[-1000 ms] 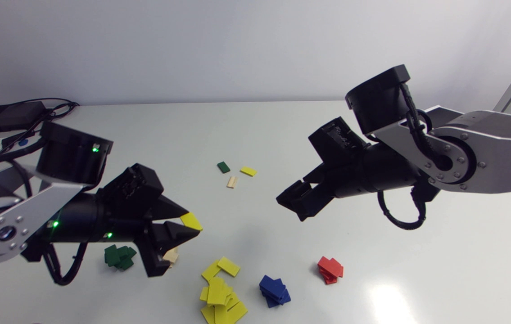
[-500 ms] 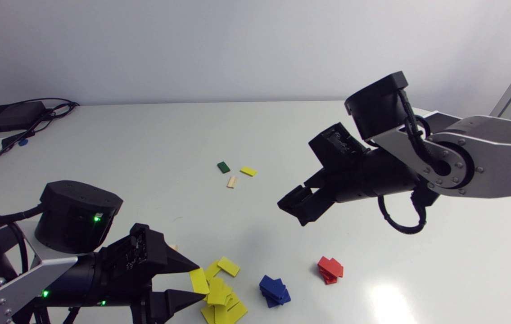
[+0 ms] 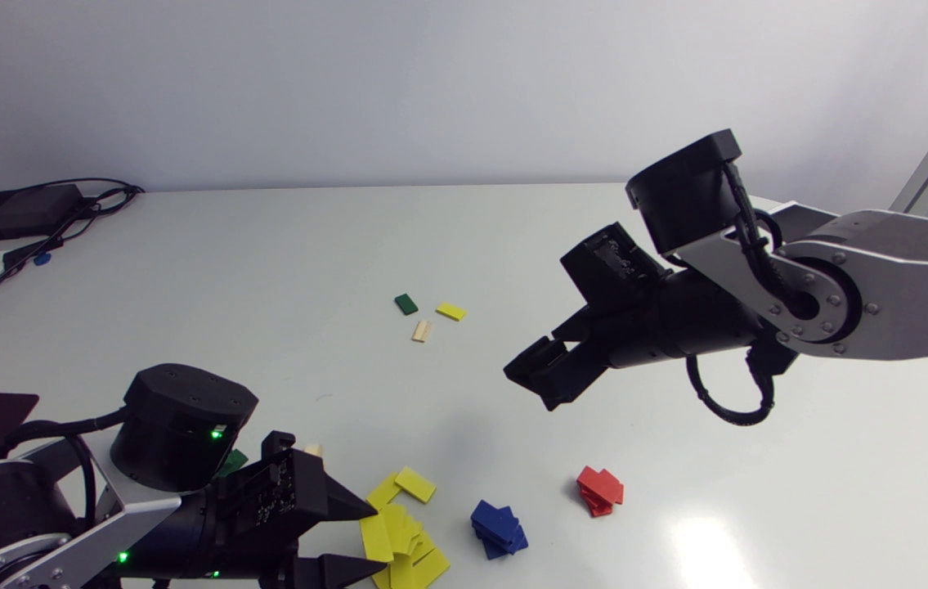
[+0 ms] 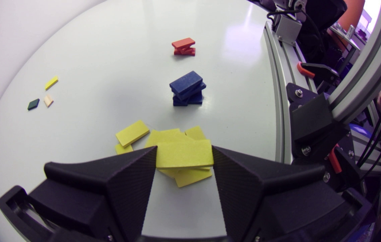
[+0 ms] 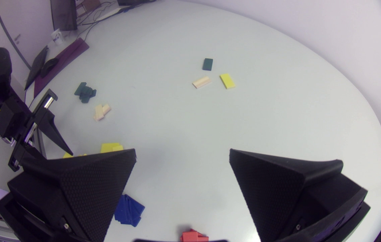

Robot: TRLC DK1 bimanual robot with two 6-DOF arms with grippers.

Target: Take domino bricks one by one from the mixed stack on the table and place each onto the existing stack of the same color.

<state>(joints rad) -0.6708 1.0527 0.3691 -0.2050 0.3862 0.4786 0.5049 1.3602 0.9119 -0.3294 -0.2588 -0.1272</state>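
My left gripper point(image 3: 374, 537) is shut on a yellow brick point(image 4: 184, 154), held flat just above the untidy yellow pile point(image 3: 408, 550) near the table's front edge. One yellow brick point(image 4: 131, 132) lies loose beside that pile. Ahead of the gripper stand the blue stack point(image 4: 187, 91) and the red stack point(image 4: 183, 47). The green stack point(image 5: 85, 92) and beige stack point(image 5: 101, 111) are mostly hidden behind my left arm in the head view. A green point(image 3: 405, 304), a yellow point(image 3: 451, 312) and a beige brick point(image 3: 421, 330) lie apart mid-table. My right gripper point(image 3: 541, 376) hangs open and empty above the table.
A black box with cables point(image 3: 14, 211) sits at the far left back corner. The table's metal edge rail point(image 4: 277, 101) runs well clear of the blue and red stacks.
My left arm has swung back toward the front edge and lowered, carrying the yellow brick from above the beige stack to over the yellow pile. The right arm barely shifted.
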